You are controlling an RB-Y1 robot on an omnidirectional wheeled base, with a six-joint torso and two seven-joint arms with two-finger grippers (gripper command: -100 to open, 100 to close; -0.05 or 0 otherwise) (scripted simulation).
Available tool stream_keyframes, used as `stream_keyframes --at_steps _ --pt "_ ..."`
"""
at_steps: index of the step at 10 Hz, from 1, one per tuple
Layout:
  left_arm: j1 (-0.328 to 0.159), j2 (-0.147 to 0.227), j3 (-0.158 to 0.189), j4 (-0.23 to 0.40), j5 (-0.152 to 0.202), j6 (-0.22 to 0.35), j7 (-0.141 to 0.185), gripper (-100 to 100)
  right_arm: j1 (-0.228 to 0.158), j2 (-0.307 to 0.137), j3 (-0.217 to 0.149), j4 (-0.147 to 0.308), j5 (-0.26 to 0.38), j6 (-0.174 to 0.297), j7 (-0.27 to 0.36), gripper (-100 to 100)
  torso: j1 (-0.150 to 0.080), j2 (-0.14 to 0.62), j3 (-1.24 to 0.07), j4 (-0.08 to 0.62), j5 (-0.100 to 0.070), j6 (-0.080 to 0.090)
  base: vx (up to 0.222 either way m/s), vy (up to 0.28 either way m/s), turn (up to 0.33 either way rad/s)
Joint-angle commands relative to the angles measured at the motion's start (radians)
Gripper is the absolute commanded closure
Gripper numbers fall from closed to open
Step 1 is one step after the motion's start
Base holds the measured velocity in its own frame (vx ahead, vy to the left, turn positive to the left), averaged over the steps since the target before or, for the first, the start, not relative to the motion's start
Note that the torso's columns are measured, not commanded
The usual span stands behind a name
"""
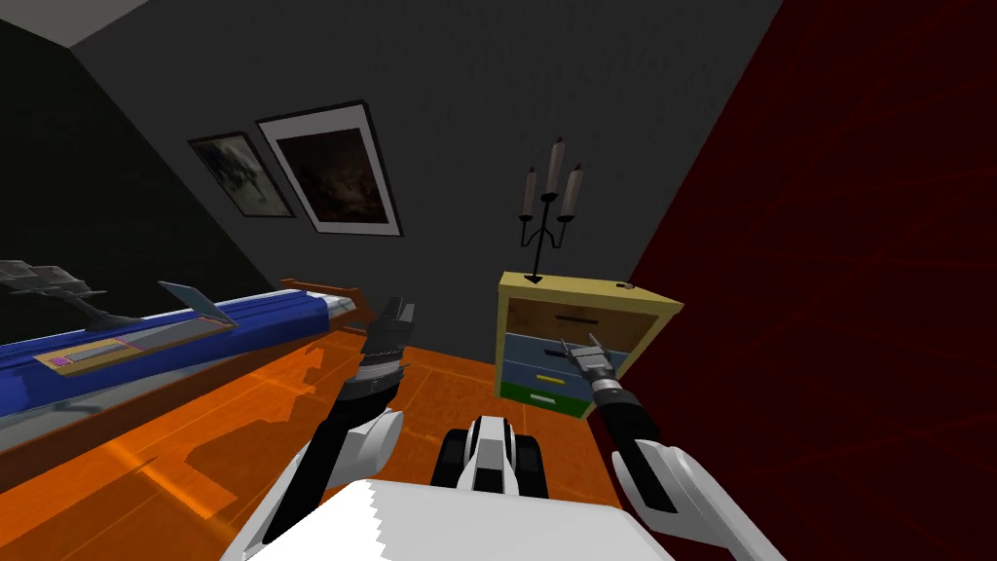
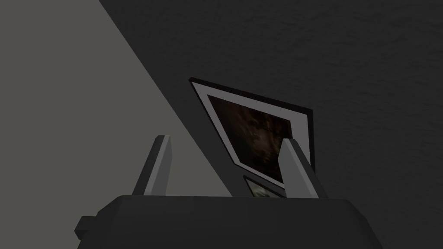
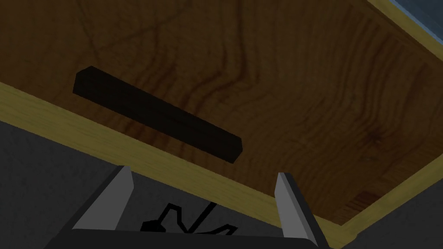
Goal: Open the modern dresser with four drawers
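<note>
Your right gripper (image 3: 203,172), fingers apart, hangs before the dresser (image 1: 584,290) in the corner by the red wall (image 1: 828,243). The dark handle (image 3: 155,114) on its top drawer (image 3: 303,86) lies slanted and off-centre, so closing now could miss. A jolt may topple the candelabra (image 1: 550,200) on top. Your left gripper (image 2: 225,140) idles, fingers apart.

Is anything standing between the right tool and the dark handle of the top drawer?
Nothing visible does. The right tool, open, points at the handle on the brown drawer, with only free space between them.
</note>
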Motion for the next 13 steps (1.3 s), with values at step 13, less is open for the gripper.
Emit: stream_keyframes --at_steps 13 --pt "0.000 0.000 0.000 0.000 0.000 0.000 0.000 0 0.021 -0.210 -0.014 0.063 0.360 0.257 0.343 -100 -0.002 0.001 0.001 0.000 0.000 0.000 0.026 0.044 0.081"
